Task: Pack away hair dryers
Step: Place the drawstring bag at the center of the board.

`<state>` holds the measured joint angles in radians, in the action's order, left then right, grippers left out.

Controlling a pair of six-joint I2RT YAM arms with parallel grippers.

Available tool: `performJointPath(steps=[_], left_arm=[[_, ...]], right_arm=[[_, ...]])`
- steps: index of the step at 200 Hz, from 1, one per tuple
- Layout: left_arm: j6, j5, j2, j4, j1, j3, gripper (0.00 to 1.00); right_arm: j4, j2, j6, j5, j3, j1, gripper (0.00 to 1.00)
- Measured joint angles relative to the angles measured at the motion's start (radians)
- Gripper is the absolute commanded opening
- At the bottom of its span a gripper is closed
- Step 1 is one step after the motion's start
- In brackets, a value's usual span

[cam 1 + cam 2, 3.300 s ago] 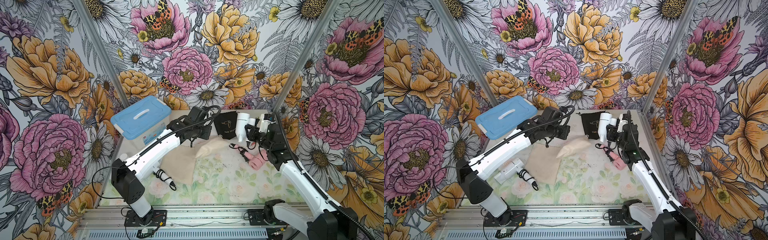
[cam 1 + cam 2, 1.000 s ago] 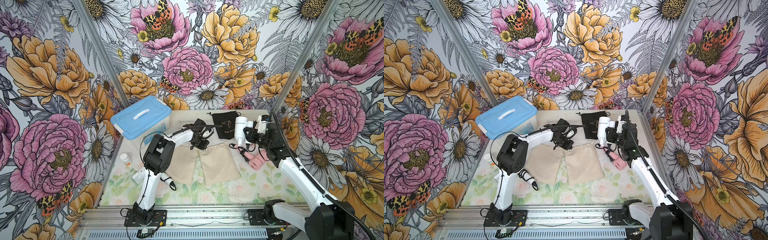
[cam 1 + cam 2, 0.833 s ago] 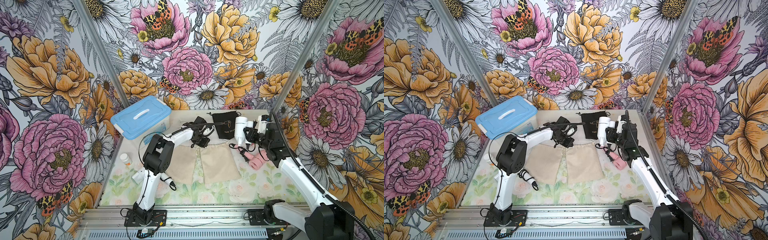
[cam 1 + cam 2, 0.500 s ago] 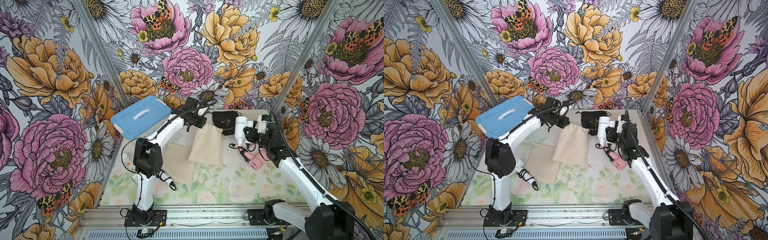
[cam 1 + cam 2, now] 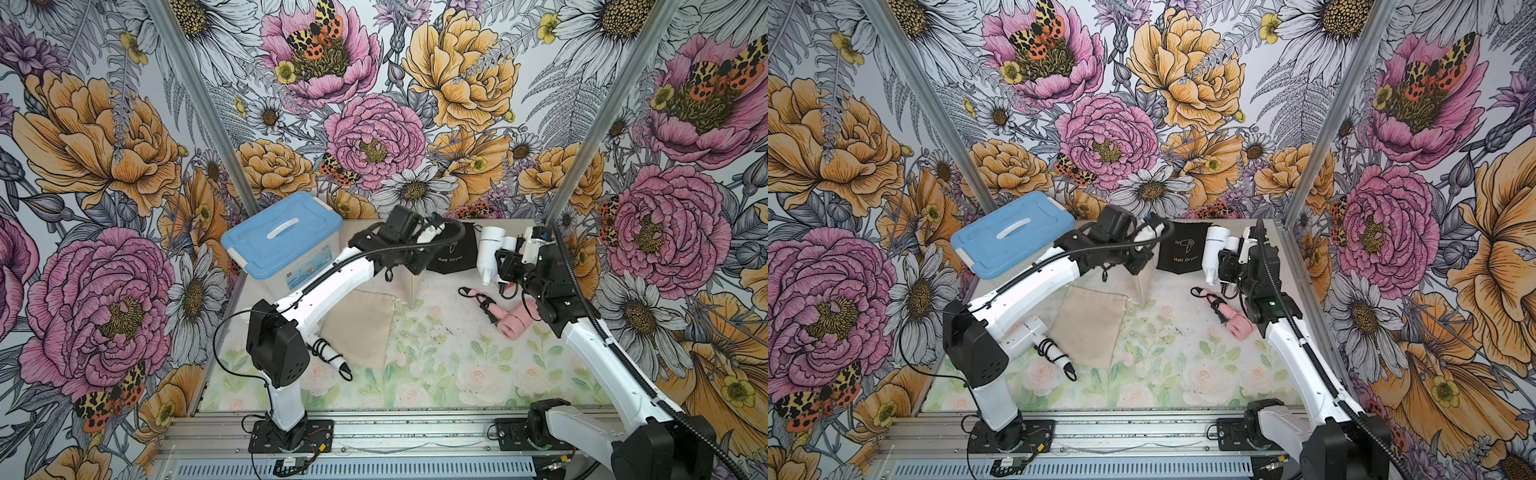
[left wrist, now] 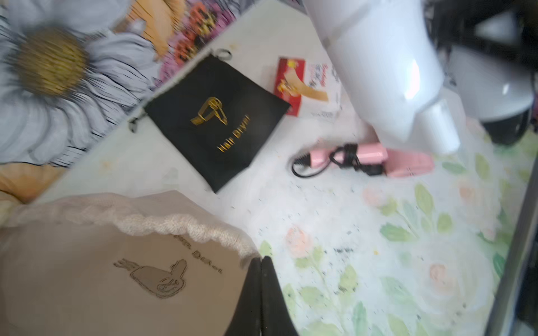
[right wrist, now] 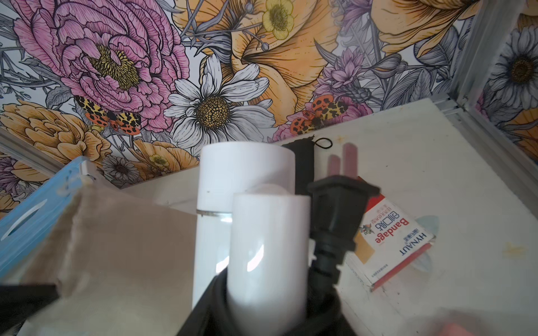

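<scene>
A white hair dryer (image 5: 1023, 332) lies by the left edge of the tabletop (image 5: 436, 374). My left end effector (image 6: 260, 263), closed, pinches a beige pouch (image 6: 87, 276). My right end effector (image 5: 500, 266) clamps a second white hair dryer (image 5: 486, 249) near the back right corner; a pink hair dryer (image 5: 517, 326) lies beside it.

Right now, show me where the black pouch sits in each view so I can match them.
Both top views: black pouch flat at the table's back, just beside the raised white hair dryer.
Left wrist: flat, gold print up, between the beige pouch and the bandage box.
Right wrist: only a dark sliver behind the dryer's barrel.
Shared landmark: that white hair dryer, in all four.
</scene>
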<state>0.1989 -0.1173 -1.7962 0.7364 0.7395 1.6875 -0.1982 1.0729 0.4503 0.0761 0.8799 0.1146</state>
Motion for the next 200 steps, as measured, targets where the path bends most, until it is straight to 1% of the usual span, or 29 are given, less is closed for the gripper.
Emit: performJointPath(steps=[25, 50, 59, 68, 72, 78, 82, 93, 103, 133, 169, 200], left_arm=[[-0.037, 0.002, 0.001, -0.046, 0.034, -0.154, 0.00], [-0.081, 0.002, 0.001, -0.088, 0.035, -0.219, 0.00], [-0.097, -0.001, 0.001, -0.110, 0.035, -0.228, 0.16], [-0.113, -0.007, 0.002, -0.135, 0.038, -0.233, 0.27], [-0.122, -0.010, 0.002, -0.145, 0.039, -0.235, 0.34], [-0.137, -0.014, 0.002, -0.159, 0.042, -0.235, 0.47], [-0.145, -0.018, 0.001, -0.167, 0.043, -0.236, 0.53], [-0.153, -0.028, 0.002, -0.188, 0.051, -0.236, 0.64], [-0.172, -0.036, 0.002, -0.204, 0.061, -0.236, 0.70], [-0.198, -0.085, 0.035, -0.238, 0.077, -0.239, 0.75], [-0.227, -0.139, 0.067, -0.275, 0.077, -0.199, 0.76], [-0.250, -0.150, 0.067, -0.290, 0.077, -0.157, 0.77]], right_arm=[[0.000, -0.036, 0.000, -0.021, -0.013, -0.005, 0.22], [0.000, -0.057, 0.001, -0.029, -0.027, -0.011, 0.22], [0.000, -0.059, 0.001, -0.031, -0.032, -0.011, 0.22], [0.000, -0.059, 0.002, -0.032, -0.038, -0.011, 0.22], [0.000, -0.059, 0.002, -0.032, -0.040, -0.011, 0.22], [-0.002, -0.059, 0.003, -0.032, -0.044, -0.011, 0.22], [-0.002, -0.059, 0.003, -0.032, -0.046, -0.011, 0.22], [-0.004, -0.059, 0.003, -0.032, -0.048, -0.012, 0.22], [-0.003, -0.059, 0.003, -0.031, -0.049, -0.013, 0.22], [-0.003, -0.059, 0.004, -0.031, -0.049, -0.016, 0.22], [-0.003, -0.059, 0.004, -0.031, -0.049, -0.018, 0.22], [-0.003, -0.059, 0.004, -0.028, -0.049, -0.027, 0.22]])
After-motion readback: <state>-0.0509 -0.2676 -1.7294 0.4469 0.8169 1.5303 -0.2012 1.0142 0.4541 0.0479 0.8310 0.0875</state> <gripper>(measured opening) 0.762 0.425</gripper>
